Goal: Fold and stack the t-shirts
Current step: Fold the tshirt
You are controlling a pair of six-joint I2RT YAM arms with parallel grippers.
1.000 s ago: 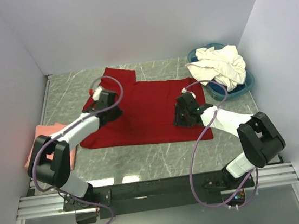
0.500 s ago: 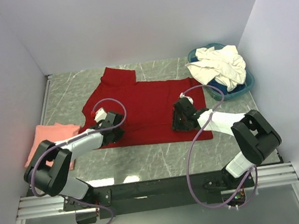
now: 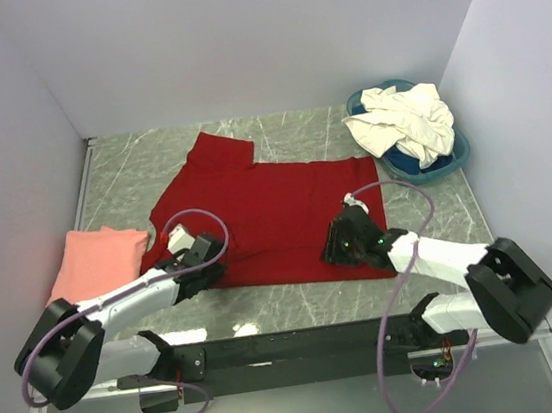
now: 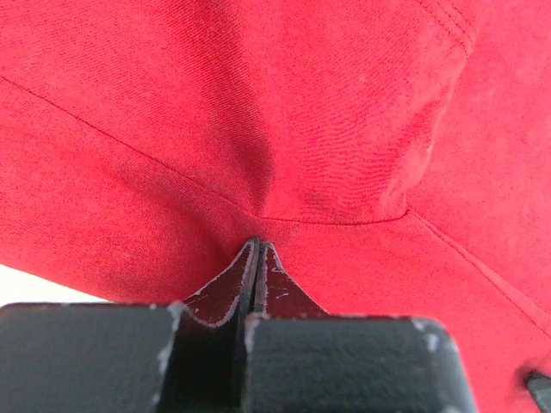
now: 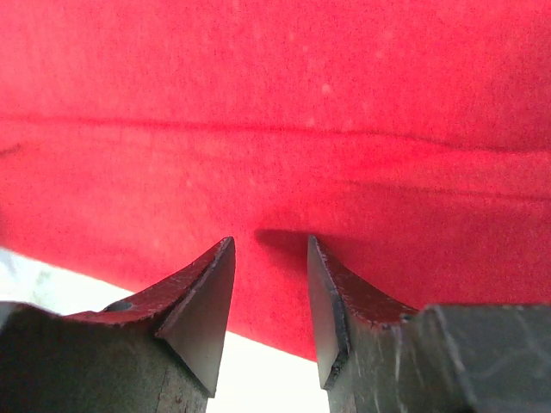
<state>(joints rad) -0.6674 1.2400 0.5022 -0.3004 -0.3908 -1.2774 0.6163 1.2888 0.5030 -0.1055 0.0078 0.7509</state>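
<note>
The deep red t-shirt [image 3: 277, 211] lies spread flat on the marble table [image 3: 121, 175], one sleeve pointing to the far left. At the shirt's near left hem, my left gripper [image 3: 212, 258] is shut on a pinch of red cloth, which puckers toward the closed tips [image 4: 256, 244]. My right gripper [image 3: 343, 245] is low over the near right hem, jaws open [image 5: 269, 251], with the red cloth [image 5: 275, 103] under and ahead of them. A folded salmon-pink t-shirt [image 3: 96, 261] lies at the left edge. Cream-white t-shirts [image 3: 402, 121] are heaped in the basin.
The round blue basin [image 3: 457, 155] stands in the far right corner. White walls close in the left, back and right. The arms' black base rail [image 3: 293, 347] runs along the near edge.
Both grippers have come nearer, from the middle of the red shirt to its near hem. The left jaws have shut on the cloth. The shirt has shifted toward the near edge.
</note>
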